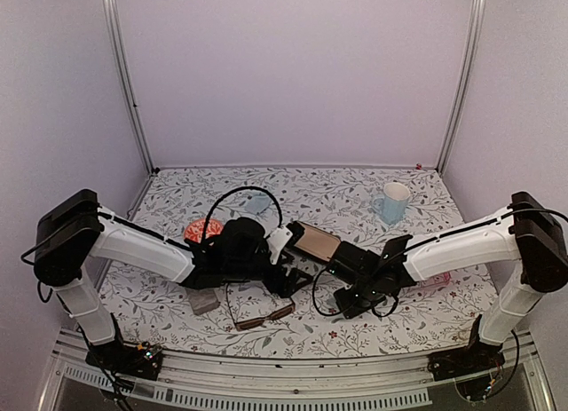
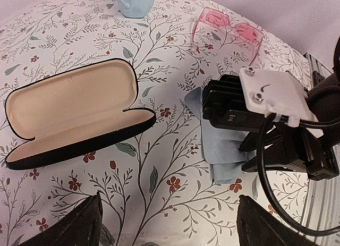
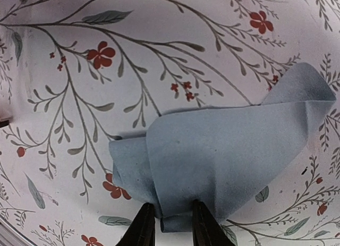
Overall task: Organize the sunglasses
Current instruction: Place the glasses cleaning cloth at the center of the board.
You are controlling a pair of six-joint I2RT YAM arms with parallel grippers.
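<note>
Right gripper [image 3: 172, 208] closing on a fold of the blue cloth [image 3: 228, 150], fingers [image 3: 143, 227] still apart over one edge, rest of the cloth lying rumpled on the floral table [image 1: 355, 185], right of centre. Over to the left gripper [image 2: 169, 203]: released, jaws spread wide, low over the tabletop just left of centre. Right there in its view, the black oval case [image 2: 69, 118], lid thrown back, tan lining up, lying at centre between the two arms, toward the far side. Now the sunglasses: brown-framed sunglasses [image 1: 262, 315] down on the table by the near edge, about centre, just right of the grey case [image 1: 204, 300], apart from both grippers. Pink-framed sunglasses [image 2: 228, 31] out on the right, on the table beyond the right gripper, largely tucked under the right arm when seen from above. Pale blue mug [image 1: 392, 202] standing far right, well apart from both pairs
</note>
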